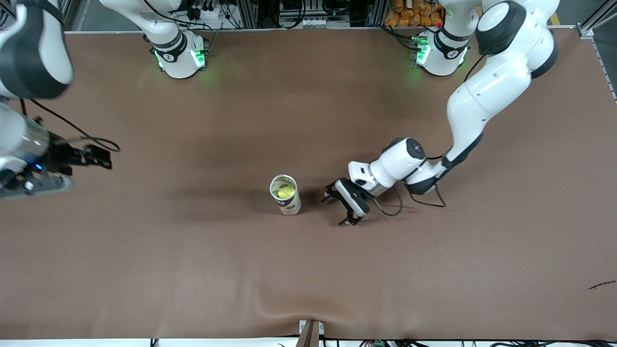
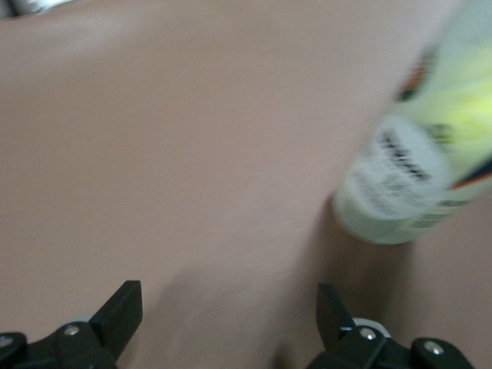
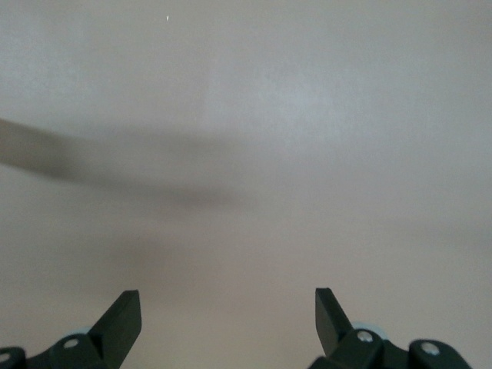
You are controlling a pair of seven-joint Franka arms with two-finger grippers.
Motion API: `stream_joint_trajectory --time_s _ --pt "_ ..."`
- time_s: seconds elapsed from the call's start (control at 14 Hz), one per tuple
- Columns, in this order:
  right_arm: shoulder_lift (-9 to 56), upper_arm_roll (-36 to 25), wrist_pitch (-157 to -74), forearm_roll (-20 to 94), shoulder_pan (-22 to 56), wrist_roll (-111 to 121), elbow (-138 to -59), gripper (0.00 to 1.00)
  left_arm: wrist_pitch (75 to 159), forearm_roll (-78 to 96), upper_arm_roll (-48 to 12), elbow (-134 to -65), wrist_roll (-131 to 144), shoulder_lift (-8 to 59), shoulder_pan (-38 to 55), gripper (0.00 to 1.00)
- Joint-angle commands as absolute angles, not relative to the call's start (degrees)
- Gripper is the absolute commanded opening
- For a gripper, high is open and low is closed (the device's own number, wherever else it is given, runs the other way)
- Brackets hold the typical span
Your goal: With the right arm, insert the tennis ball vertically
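Observation:
A clear tube can (image 1: 286, 194) stands upright near the middle of the table, its mouth open. A yellow tennis ball (image 1: 285, 192) lies inside it. My left gripper (image 1: 338, 207) hangs low over the table beside the can, toward the left arm's end, open and empty. In the left wrist view the can (image 2: 411, 157) shows blurred off to one side of the open left gripper (image 2: 227, 309), with the ball's yellow (image 2: 461, 84) showing through its wall. My right gripper (image 1: 99, 157) is raised over the right arm's end of the table. It is open and empty in the right wrist view (image 3: 227, 311).
The brown table cover (image 1: 308, 270) wrinkles at the edge nearest the camera. A small dark scrap (image 1: 601, 285) lies near that edge at the left arm's end. Both arm bases (image 1: 181, 55) (image 1: 438, 53) stand along the edge farthest from the camera.

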State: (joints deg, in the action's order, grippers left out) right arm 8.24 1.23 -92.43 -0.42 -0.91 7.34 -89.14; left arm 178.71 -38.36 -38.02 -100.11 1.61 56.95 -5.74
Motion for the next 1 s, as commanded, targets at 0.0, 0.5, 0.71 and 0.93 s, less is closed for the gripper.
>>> stream_joint_trajectory --time_s 0.0,0.5,0.71,0.93 --pt "1.24 -3.33 -89.84 2.54 1.58 7.03 -93.52 1.0 166.77 -37.97 -37.97 -94.77 5.8 54.4 -5.36 1.0" --pt "-1.58 -4.66 -82.89 3.87 1.58 -0.44 -90.54 1.0 138.27 -36.3 -43.48 -83.94 7.21 49.23 -12.89 1.0" --pt "-1.58 -4.75 -82.0 2.47 1.67 -0.44 -89.22 1.0 128.43 -33.4 -50.17 -80.79 7.82 48.26 -19.23 1.0" --pt "-1.58 -4.66 -80.51 1.32 1.76 -0.61 -88.86 1.0 119.49 -31.91 -50.54 -79.98 12.37 41.52 -20.22 1.0"
